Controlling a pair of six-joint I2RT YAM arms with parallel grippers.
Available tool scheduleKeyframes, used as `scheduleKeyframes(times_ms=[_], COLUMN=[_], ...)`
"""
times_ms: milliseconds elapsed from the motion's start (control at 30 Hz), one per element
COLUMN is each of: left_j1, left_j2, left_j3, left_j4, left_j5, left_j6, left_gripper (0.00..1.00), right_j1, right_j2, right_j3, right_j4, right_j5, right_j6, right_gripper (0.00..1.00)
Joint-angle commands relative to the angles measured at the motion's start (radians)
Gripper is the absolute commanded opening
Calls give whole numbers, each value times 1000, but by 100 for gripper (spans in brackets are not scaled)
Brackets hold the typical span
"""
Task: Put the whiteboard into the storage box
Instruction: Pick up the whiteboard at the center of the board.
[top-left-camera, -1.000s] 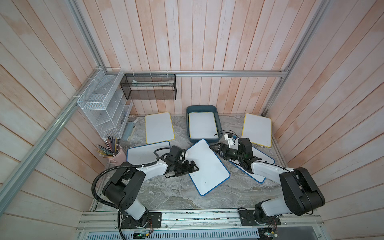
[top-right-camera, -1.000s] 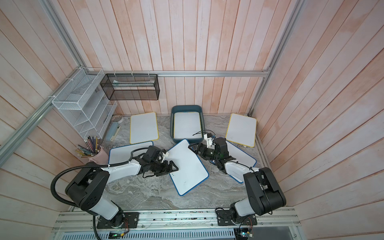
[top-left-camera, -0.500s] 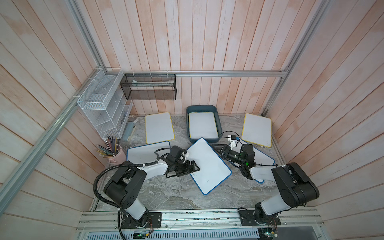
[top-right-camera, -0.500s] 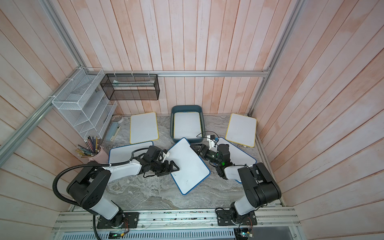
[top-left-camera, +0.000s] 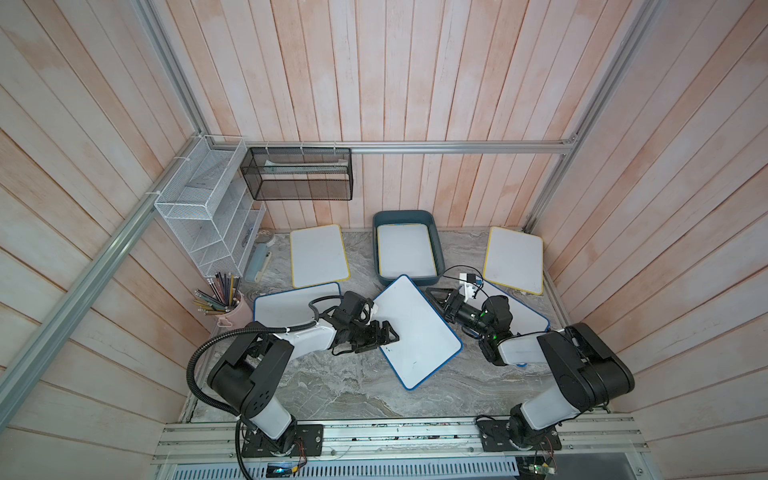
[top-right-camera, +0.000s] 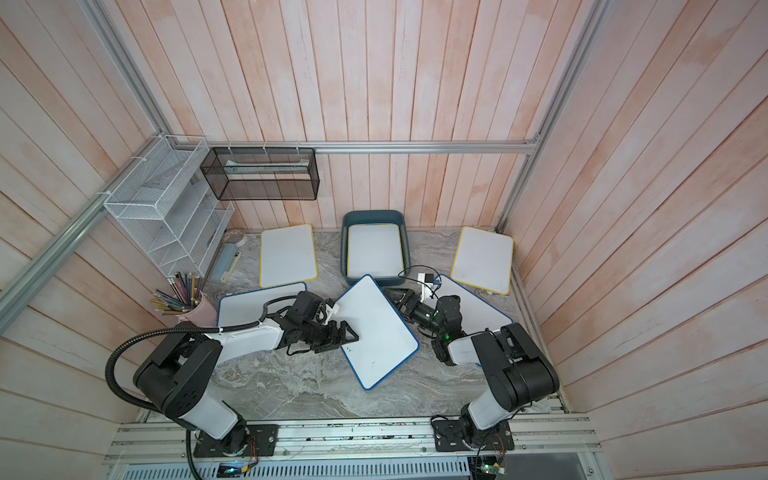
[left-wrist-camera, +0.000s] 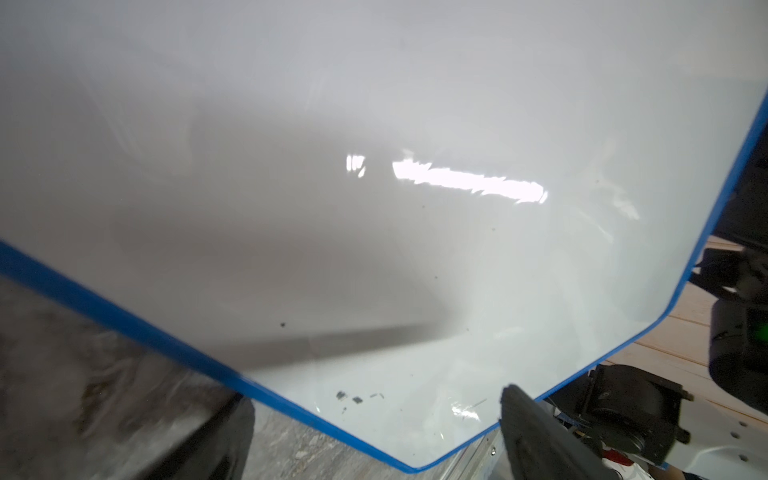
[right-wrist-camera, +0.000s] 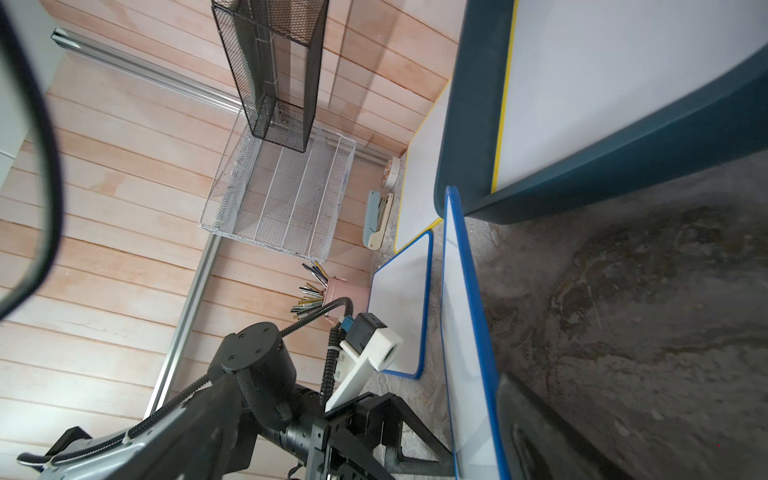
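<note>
Black fingers spread wide, the left gripper (top-left-camera: 390, 334) sits in front of the storage box (top-left-camera: 376, 249) and to its left, jaws straddling the near edge of the blue-rimmed whiteboard (top-left-camera: 417, 332) without clamping it. That whiteboard lies skewed in front of the box, one corner at its front rim. A yellow-rimmed board (top-left-camera: 405, 249) lies inside the box. Just right of that corner, the right gripper (top-left-camera: 434, 294) is equally wide, beside the board's edge. Best to pinch both edges together, lift level, square the board to the box, then lower it flat.
</note>
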Motion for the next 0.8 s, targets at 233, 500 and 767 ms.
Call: scheduleKeyframes(times_ms=[233, 500, 767], left_j1=[-46, -46, -46], left_j2=[151, 147, 146], left_j3=[-52, -47, -51], left_j4=[53, 53, 57], left_j5=[-33, -36, -36], left_j6=[46, 47, 49], left_gripper=[94, 94, 94], right_j1=[158, 205, 231], right_j2=[-85, -52, 33], right_j3=[-21, -70, -105], right_j4=[-586, -304, -71], right_j5=[-135, -67, -51], right_j6=[9, 213, 339], right_gripper=[96, 96, 96])
